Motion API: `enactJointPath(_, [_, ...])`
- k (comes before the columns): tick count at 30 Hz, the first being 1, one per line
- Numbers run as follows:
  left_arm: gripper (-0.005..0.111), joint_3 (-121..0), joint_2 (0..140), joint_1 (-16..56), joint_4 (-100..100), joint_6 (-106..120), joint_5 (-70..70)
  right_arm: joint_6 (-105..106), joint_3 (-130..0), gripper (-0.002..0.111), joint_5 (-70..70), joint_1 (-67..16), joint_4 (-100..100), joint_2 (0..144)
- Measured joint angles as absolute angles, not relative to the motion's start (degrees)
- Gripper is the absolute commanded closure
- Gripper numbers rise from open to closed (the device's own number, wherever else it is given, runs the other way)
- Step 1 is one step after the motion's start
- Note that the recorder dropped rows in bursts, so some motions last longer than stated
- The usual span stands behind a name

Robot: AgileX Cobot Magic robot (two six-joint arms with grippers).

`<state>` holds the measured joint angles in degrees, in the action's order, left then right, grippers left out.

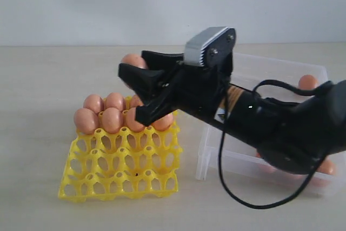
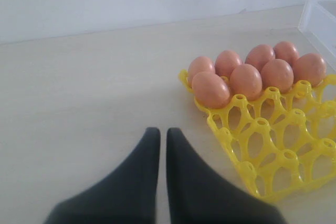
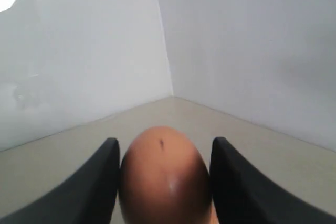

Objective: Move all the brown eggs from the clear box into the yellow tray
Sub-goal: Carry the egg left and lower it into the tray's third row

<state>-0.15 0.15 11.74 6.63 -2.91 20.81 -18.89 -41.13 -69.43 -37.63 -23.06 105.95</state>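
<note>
My right gripper (image 1: 131,65) hangs above the far side of the yellow tray (image 1: 119,172), shut on one brown egg (image 1: 130,59). The right wrist view shows that egg (image 3: 163,179) filling the space between the two black fingers of the right gripper (image 3: 165,146). Several brown eggs (image 1: 111,118) fill the tray's two far rows, and its near rows hold none. The clear box (image 1: 213,158) stands right of the tray, largely hidden by the right arm, with one egg (image 1: 308,82) showing at its far end. My left gripper (image 2: 159,132) hovers over bare table beside the tray (image 2: 265,148), shut on nothing.
The right arm and its looping black cable (image 1: 227,187) cross over the clear box. More eggs (image 1: 326,166) show dimly through the box's near right wall. A corner of the box (image 2: 319,17) sits beyond the tray's eggs (image 2: 245,81) in the left wrist view.
</note>
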Motion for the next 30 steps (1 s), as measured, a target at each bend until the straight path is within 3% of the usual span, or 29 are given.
enactJointPath(9, [0.103,-0.15,0.15,11.74,6.63,-2.91,20.81,-25.11,-54.65,0.108,-69.32,-44.85,-22.03,121.76])
enactJointPath(22, [0.103,-0.15,0.15,11.74,6.63,-2.91,20.81,-27.03,-55.91,0.108,-64.89,-56.37,-1.13,125.78])
enactJointPath(30, [0.103,-0.15,0.15,11.74,6.63,-2.91,20.81,-26.37,-55.98,0.108,-61.17,-58.15,8.53,127.51])
